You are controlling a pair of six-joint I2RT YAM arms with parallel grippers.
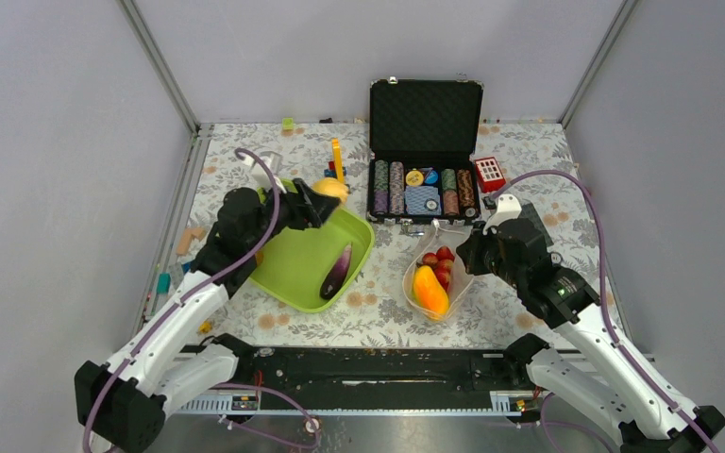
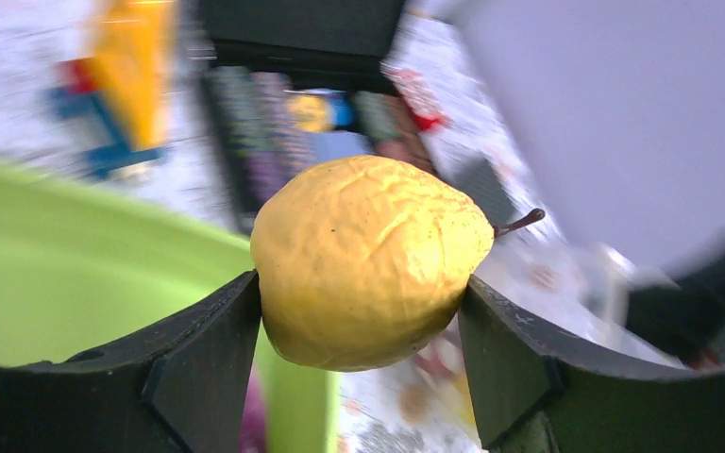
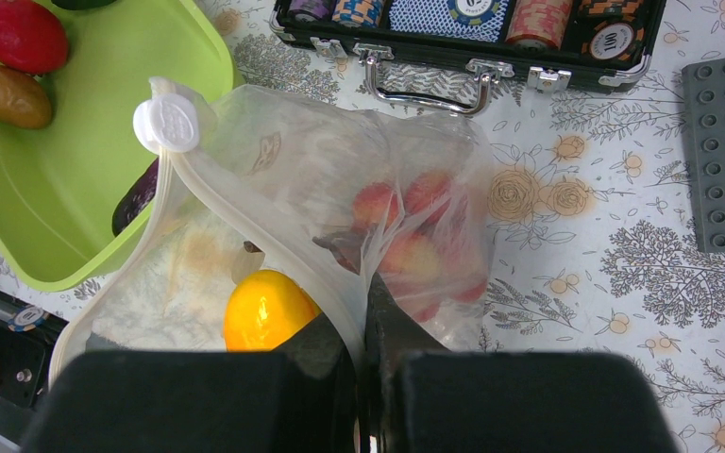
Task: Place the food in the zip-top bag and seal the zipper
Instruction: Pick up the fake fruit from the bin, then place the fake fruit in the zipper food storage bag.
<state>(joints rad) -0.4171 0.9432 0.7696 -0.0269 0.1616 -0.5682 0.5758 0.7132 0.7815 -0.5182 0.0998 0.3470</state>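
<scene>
Between jaws of left claw (image 2: 361,291), yellow fruit (image 2: 368,250)

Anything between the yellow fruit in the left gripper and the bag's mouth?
Nothing visible. The yellow fruit is over the tray's far corner; the right gripper pinches the bag rim beside the tray, mouth open.

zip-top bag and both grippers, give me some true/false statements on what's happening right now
1. The left gripper holds a yellow toy fruit. True.
2. The right gripper hangs open over the tray. False: it is shut on the rim of the zip-top bag.
3. The bag is empty. False: it holds red berries and an orange fruit.
4. A purple eggplant lies in the lime-green tray. True.
</scene>
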